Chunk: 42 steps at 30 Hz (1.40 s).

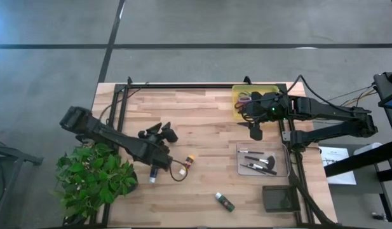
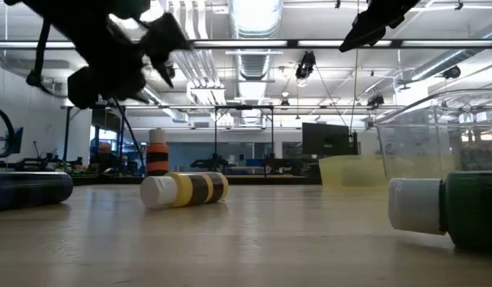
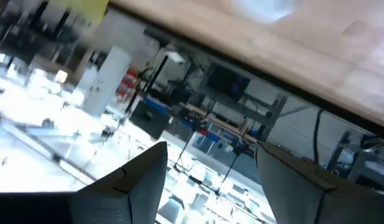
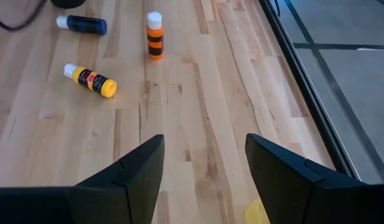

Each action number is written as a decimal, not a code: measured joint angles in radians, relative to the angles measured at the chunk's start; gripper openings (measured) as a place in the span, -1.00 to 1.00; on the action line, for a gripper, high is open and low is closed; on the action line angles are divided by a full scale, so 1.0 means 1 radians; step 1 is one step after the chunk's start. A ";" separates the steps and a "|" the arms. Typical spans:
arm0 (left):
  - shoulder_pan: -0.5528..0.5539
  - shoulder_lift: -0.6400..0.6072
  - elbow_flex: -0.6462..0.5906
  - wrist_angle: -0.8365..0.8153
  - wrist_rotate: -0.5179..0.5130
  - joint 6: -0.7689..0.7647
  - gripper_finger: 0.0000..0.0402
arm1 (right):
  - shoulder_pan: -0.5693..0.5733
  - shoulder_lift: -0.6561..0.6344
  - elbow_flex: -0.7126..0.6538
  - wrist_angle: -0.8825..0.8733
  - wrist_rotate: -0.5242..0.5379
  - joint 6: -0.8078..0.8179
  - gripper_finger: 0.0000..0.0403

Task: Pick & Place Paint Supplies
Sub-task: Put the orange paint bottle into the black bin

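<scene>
High view: the light wooden plank table [image 1: 202, 127] carries a clear plastic tray [image 1: 263, 159] toward its right side, holding several thin dark brushes [image 1: 259, 161]. Taking that tray as landmark, a yellow bin [image 1: 237, 97] with scissors handles inside sits beyond it at the table's far edge, and a dark square container [image 1: 277, 198] lies just on the near side of it. A green paint bottle with a white cap [image 1: 225, 201] lies on its side nearer the front edge, left of the tray. Farther left lie a yellow paint bottle with a white cap [image 1: 189, 161] and a dark blue-purple paint bottle [image 1: 154, 174]; in the right wrist view an orange bottle with black bands [image 4: 155, 36] stands upright near these two.

The left gripper [image 1: 156, 133] hangs well left of the tray, above the table near the blue-purple bottle, its fingers spread apart and empty. The right gripper [image 1: 255, 131] hovers between the yellow bin and the tray, fingers likewise parted, holding nothing.

A leafy green potted plant [image 1: 94, 178] stands at the table's front left corner, farthest from the tray.
</scene>
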 joint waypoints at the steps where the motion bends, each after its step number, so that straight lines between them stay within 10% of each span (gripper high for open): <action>1: 0.000 -0.020 0.002 0.001 -0.010 -0.015 0.23 | 0.000 0.000 0.000 0.000 0.000 0.001 0.12; 8: -0.032 -0.169 0.062 0.075 0.011 -0.249 0.23 | 0.001 0.000 0.000 0.004 0.000 0.011 0.12; 17: -0.036 -0.317 0.113 0.468 0.570 -0.603 0.23 | 0.002 0.000 0.000 0.030 0.000 0.014 0.12; 24: -0.036 -0.322 0.113 0.455 0.878 -0.842 0.24 | 0.002 0.000 0.000 0.032 0.000 0.012 0.12; 42: 0.152 -0.317 0.110 0.099 0.985 -1.109 0.24 | 0.002 0.000 0.000 0.061 -0.020 0.018 0.12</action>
